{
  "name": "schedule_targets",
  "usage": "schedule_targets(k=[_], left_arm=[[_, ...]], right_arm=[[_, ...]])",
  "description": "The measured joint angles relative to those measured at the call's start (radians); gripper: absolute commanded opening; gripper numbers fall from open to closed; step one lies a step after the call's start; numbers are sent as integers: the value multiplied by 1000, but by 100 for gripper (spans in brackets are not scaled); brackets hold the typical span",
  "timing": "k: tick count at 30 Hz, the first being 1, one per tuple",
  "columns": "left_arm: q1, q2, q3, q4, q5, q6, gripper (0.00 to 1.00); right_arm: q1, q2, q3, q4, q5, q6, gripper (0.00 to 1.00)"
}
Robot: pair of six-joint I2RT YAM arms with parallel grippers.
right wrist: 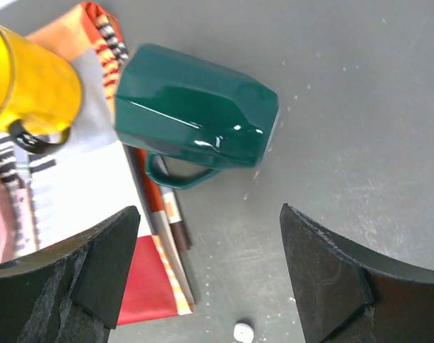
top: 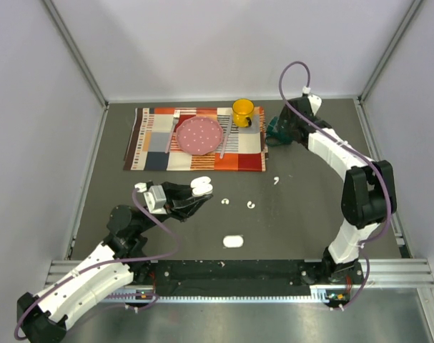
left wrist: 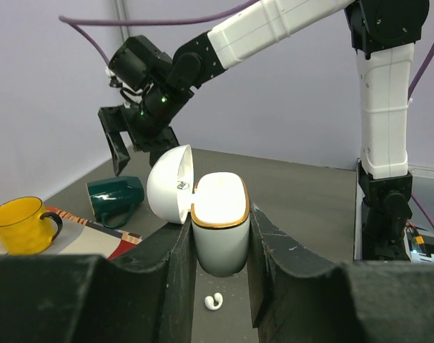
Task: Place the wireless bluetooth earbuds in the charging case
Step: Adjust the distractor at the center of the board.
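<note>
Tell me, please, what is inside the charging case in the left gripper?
Of the charging case only the gold rim and opened lid show; its interior cannot be made out.

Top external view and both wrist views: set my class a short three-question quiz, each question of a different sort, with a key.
1. True or false: the left gripper grips a charging case whose lid is open.
2. The green mug below the open right gripper is: A upright, B lying on its side, C upside down.
3. Fill in: the yellow mug stands on the colourful ____.
Key: 1 true; 2 B; 3 placemat.
</note>
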Motion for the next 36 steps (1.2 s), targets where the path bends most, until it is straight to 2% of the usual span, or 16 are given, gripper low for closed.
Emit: schedule_targets(k=[6,18,29,36], left_arm=[[0,6,0,-5,0,4,0],[0,-24,4,-41,-16,34,0],[0,-45,6,-77,-24,52,0],[0,-60,6,-84,-36,52,0]], right_arm=[[0,63,163,-52,-13,5,81],[24,412,572,-238,61,-2,83],[64,553,753,-322,204,-44,89],[92,582,763,-372,323,-66,89]])
